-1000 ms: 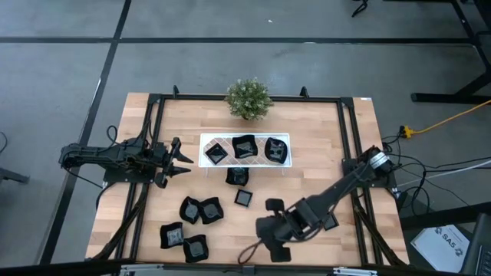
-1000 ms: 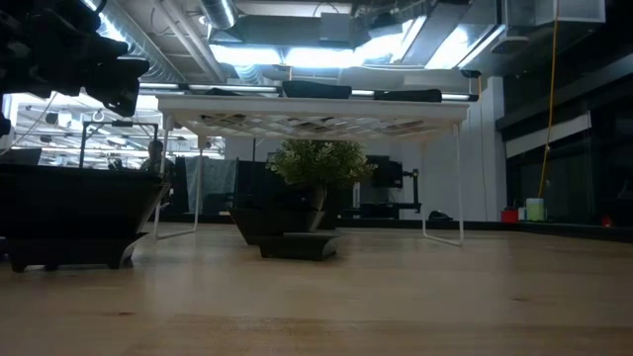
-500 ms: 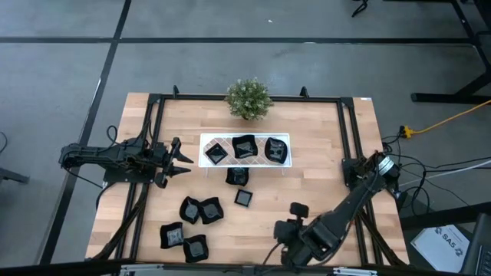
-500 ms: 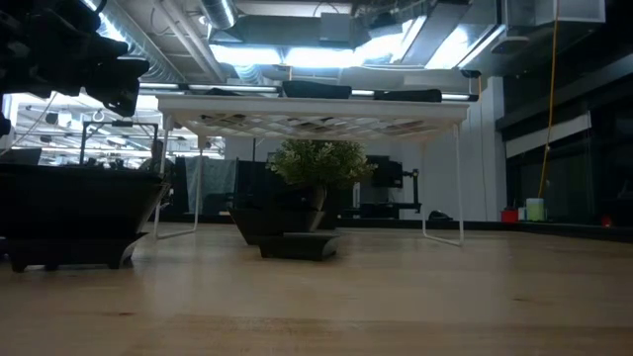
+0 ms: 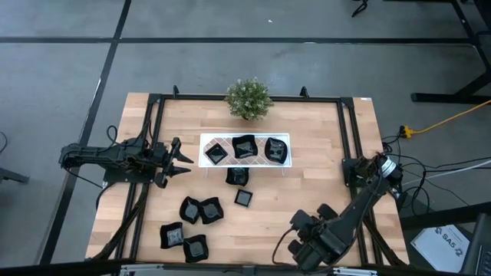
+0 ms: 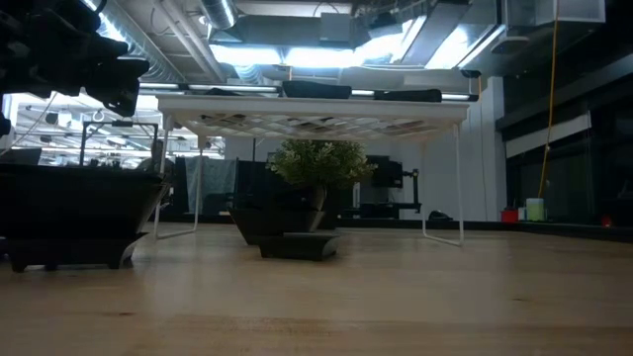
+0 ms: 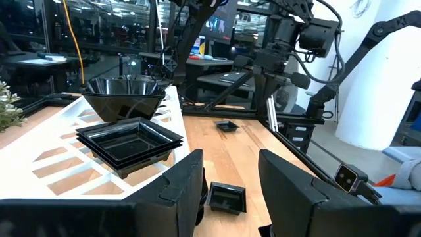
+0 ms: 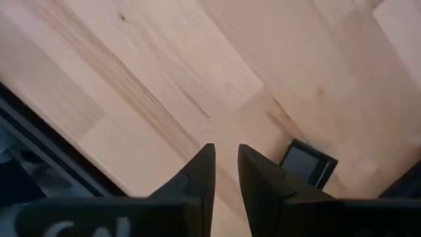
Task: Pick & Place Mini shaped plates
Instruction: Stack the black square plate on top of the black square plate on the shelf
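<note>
Three mini shaped plates (image 5: 245, 146), black and glossy, lie on the white tray (image 5: 205, 140) at the table's middle. Several more (image 5: 199, 210) rest flat on the wood nearer the front left. My right gripper (image 5: 305, 244) hangs above bare wood close to the near edge. It points down, and its fingers (image 8: 225, 150) are open by a narrow gap with nothing between them. One small plate (image 8: 306, 164) lies on the wood just beside it, untouched. My left gripper (image 5: 181, 157) waits level at the left, open (image 7: 230, 178) and facing the tray.
A small green potted plant (image 5: 248, 98) stands at the far edge behind the tray. Black frame rails (image 5: 349, 138) run along both sides of the table. The tray stands on thin white legs (image 6: 460, 178), with a plate (image 6: 297, 237) on the table beneath it.
My right gripper has swung toward the table's right edge along the near edge and has rolled about its own axis. The plates on the tray and on the wood lie as before.
</note>
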Available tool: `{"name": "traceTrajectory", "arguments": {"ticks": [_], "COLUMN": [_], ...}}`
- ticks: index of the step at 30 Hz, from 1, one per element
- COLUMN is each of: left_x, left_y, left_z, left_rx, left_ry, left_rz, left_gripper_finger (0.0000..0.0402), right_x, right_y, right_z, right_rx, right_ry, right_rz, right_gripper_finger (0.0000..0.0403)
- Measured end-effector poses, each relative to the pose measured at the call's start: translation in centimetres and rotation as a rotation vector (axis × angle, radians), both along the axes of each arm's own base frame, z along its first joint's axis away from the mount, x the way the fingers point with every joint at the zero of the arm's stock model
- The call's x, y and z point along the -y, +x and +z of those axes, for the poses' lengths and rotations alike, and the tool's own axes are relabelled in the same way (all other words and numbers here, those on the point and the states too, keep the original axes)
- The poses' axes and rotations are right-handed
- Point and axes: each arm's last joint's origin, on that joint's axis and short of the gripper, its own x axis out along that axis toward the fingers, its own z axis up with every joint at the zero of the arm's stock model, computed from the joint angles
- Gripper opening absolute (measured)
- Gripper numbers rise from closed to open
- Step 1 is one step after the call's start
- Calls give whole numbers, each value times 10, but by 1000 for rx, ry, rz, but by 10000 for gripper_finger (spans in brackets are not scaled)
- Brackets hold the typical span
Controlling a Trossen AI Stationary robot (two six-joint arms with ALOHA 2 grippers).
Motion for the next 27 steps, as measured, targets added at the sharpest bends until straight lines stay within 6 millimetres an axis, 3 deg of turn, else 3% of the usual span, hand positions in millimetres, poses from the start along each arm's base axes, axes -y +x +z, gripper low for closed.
{"name": "traceTrajectory", "arguments": {"ticks": [6, 16, 27], "left_x": [0, 0, 0], "left_y": [0, 0, 0], "left_z": [0, 0, 0], "left_rx": [0, 0, 0], "left_ry": [0, 0, 0], "left_rz": [0, 0, 0], "left_gripper_finger": [143, 143, 143], "right_x": [-2, 7, 15], "right_y": [-1, -18, -25], "right_z": [-9, -57, -100], "right_rx": [-67, -325, -328], "right_ry": [24, 42, 57], "right_rz": [-65, -205, -207], "right_gripper_finger": [67, 67, 67]}}
